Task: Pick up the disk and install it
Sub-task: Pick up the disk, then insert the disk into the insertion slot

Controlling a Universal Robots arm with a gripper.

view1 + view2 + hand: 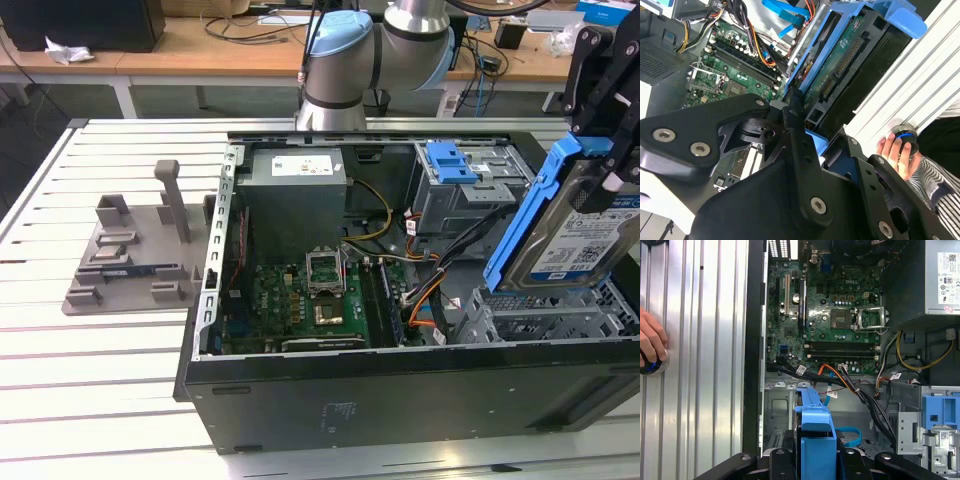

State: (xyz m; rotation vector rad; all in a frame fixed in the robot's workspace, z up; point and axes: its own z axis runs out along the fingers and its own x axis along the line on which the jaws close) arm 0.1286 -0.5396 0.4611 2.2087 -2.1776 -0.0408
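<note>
The disk (572, 238), a silver drive with a white-and-blue label and blue side rails, hangs tilted on edge at the exterior view's right. My gripper (597, 150) is shut on its upper part. The disk's lower end is just above the empty grey drive cage (545, 318) in the front right corner of the open computer case. In the second wrist view the disk (842, 62) shows its green circuit side beyond my black fingers (799, 142). In the first wrist view its blue rail (816, 437) stands edge-on between the gripper (815, 465) jaws, over the cage.
The case holds a green motherboard (310, 300), a power supply (295, 195), cable bundles (430, 285) and a grey bay with a blue latch piece (450, 160). A grey fixture (135, 250) sits on the slatted table at the exterior view's left. A person's hand (650, 347) rests on a black knob.
</note>
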